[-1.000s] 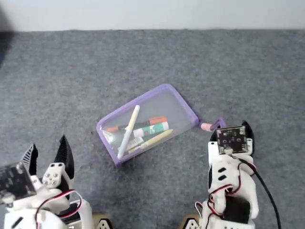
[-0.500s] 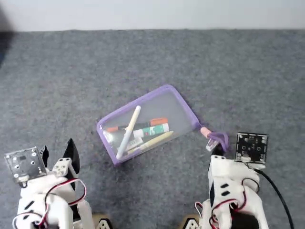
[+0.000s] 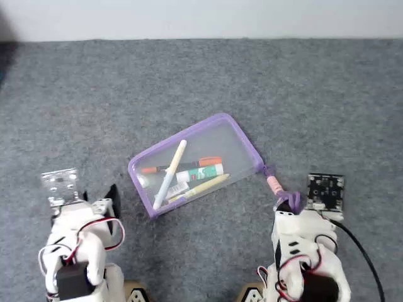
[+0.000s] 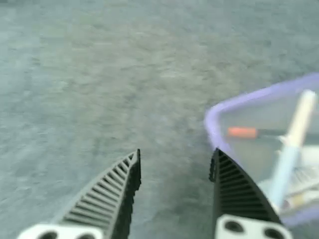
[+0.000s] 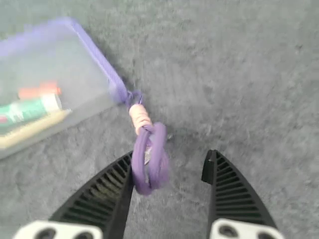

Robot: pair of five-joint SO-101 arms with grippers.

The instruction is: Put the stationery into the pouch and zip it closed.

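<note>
A translucent pouch (image 3: 195, 163) with a purple zip rim lies flat mid-table. Inside it are a white pen (image 3: 170, 173), an orange marker (image 3: 189, 165), a green-labelled stick (image 3: 201, 172) and a yellowish pencil (image 3: 204, 184). Its pink and purple pull strap (image 3: 280, 192) trails out toward my right arm (image 3: 305, 245). My right gripper (image 5: 171, 157) is open, with the strap's purple loop (image 5: 149, 159) lying between the fingers, against one of them. My left gripper (image 4: 176, 154) is open over bare carpet, just beside the pouch corner (image 4: 214, 124).
Grey carpet (image 3: 302, 94) covers the table, with free room all around the pouch. A pale wall edge (image 3: 201, 19) runs along the back. Both arm bases stand at the front edge.
The right arm has drawn back toward the front edge. The pull strap has stretched out from the pouch corner toward the right arm. The pouch has barely shifted.
</note>
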